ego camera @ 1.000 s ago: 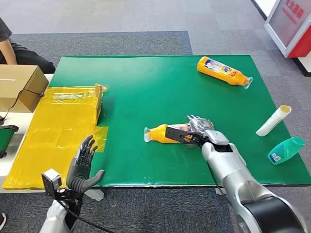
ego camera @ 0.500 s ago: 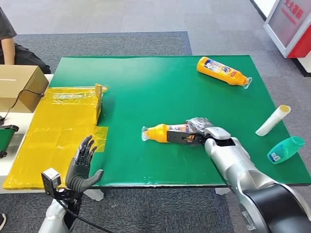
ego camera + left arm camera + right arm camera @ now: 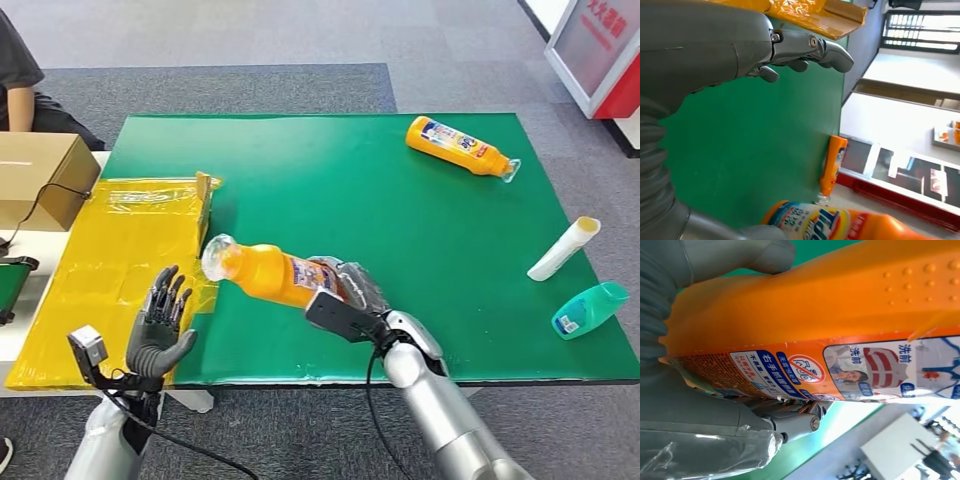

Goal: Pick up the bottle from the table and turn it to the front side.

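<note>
This looks like a robot test area inside a large hall or showroom, not a home. The floor is grey carpet, laid in tiles. A table with a green cover stands in the middle, and several detergent bottles lie on it like test samples. At 9 o'clock there is a cardboard box with a cable, and a seated person. At 2 o'clock stands a red and white fire extinguisher cabinet.
</note>
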You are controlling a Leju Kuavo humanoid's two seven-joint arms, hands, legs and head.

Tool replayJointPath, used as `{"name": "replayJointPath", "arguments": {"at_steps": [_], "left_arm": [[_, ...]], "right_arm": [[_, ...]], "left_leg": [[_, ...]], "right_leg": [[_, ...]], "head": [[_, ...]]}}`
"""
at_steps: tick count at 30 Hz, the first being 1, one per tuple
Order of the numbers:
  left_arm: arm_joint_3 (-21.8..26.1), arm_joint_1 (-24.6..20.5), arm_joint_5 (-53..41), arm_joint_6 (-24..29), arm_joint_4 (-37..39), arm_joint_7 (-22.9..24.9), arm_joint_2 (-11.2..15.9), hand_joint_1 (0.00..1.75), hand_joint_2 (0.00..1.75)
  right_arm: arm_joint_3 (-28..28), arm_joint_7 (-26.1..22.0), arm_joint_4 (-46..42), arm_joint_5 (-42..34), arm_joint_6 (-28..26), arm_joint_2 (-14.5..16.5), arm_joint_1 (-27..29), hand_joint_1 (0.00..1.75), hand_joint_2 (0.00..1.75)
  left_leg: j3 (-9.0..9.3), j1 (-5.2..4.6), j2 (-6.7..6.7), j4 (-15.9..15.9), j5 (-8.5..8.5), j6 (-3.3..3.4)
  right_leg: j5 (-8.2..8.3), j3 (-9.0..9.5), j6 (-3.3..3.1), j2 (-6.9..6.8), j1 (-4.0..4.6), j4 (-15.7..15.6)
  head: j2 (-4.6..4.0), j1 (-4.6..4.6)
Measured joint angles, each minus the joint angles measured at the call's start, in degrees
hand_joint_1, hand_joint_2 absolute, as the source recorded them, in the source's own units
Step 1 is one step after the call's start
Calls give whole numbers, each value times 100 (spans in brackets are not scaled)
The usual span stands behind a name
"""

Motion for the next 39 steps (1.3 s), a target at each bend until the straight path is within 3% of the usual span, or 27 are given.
{"name": "replayJointPath", "arguments": {"at_steps": [7, 14, 22, 27, 31, 39], "left_arm": [[-207, -465, -37, -240, 493, 141, 68, 0, 175], [-425, -637, -110, -336, 733, 93, 148, 0, 175], [-1550, -908, -502, -801, 864, -489, 350, 0, 175], [-1948, -870, -490, -826, 615, -494, 577, 0, 175], [-2058, -740, -504, -539, 245, -494, 733, 0, 175], [-1998, -430, -526, -86, -515, -494, 603, 2, 175]], "right_arm": [[304, -252, 21, -83, -132, 369, 38, 175, 175], [449, -279, 159, -33, -196, 468, 20, 175, 175], [673, -424, 1211, 130, -623, 711, -414, 175, 175], [701, -461, 1847, 118, -717, 860, -756, 175, 175], [723, -462, 2185, 152, -774, 979, -943, 175, 175], [734, -330, 2547, 221, -890, 1060, -1007, 175, 175]], "left_leg": [[0, -1, 0, 0, 8, 1], [-1, -1, 0, 0, 8, 1], [-1, -1, 0, 0, 9, 0], [0, 0, 1, 0, 11, -2], [0, 0, 2, 0, 11, -3], [-7, -2, 3, 1, 9, 0]], "right_leg": [[6, 1, 3, 0, -1, 0], [5, 0, 3, 0, -1, 0], [7, 1, 2, 0, -1, 0], [8, -3, 0, 1, 0, 1], [6, -7, -1, 1, 1, 1], [9, -11, 2, 3, -2, -2]], "head": [[0, -1], [0, 0], [0, 0], [0, 0], [0, 0], [0, -1]]}}
